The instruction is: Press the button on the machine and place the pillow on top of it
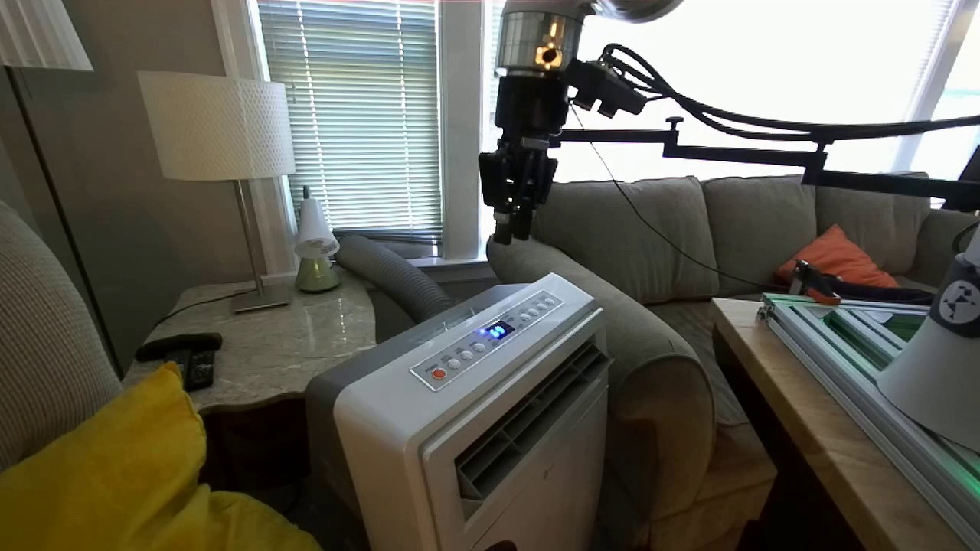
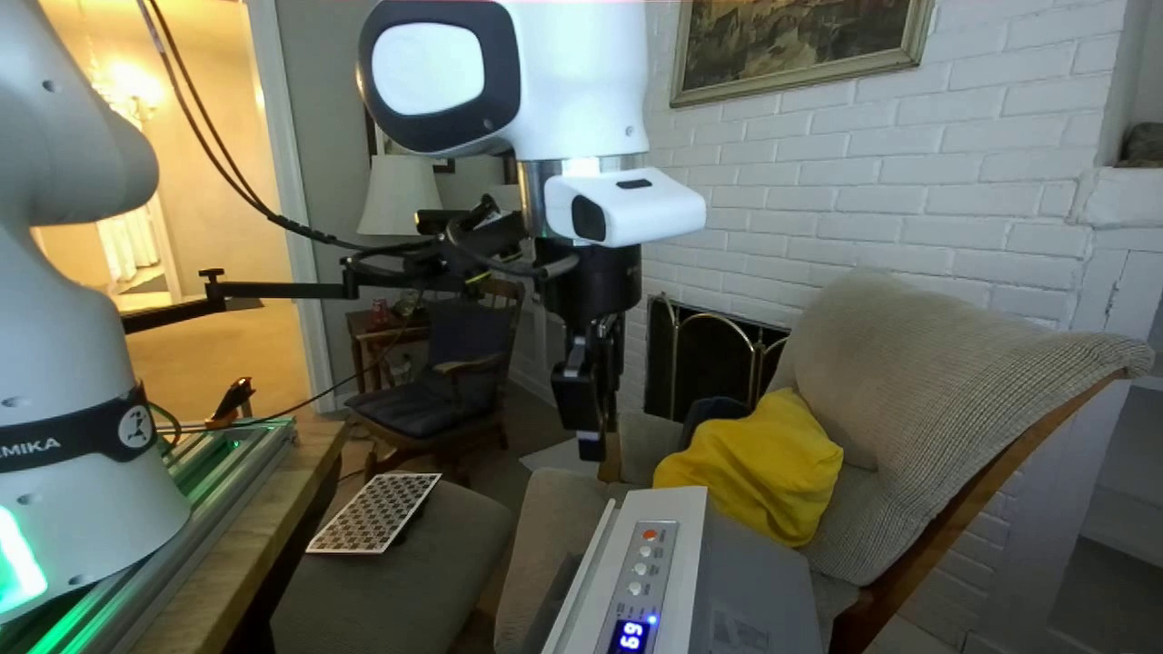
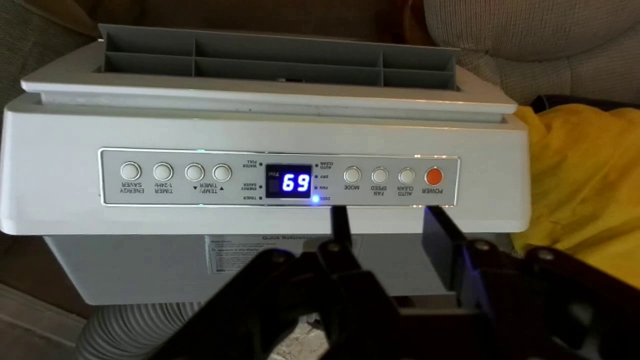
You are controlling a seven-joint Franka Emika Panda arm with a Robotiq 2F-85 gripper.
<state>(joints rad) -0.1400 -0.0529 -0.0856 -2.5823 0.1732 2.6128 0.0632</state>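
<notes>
You have the machine (image 1: 475,405) below, the pillow (image 2: 754,468) beside it, your gripper (image 3: 386,212) empty with its fingers (image 3: 442,240) apart, and the display (image 3: 288,181) lit, so pressing looks done and you likely need to swing across and grasp the pillow.

The arm (image 2: 581,82) points its tool (image 3: 386,212) straight down, the fingers (image 3: 441,245) standing apart.

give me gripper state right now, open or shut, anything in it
Gripper: open, jaws apart, holding nothing.
</notes>
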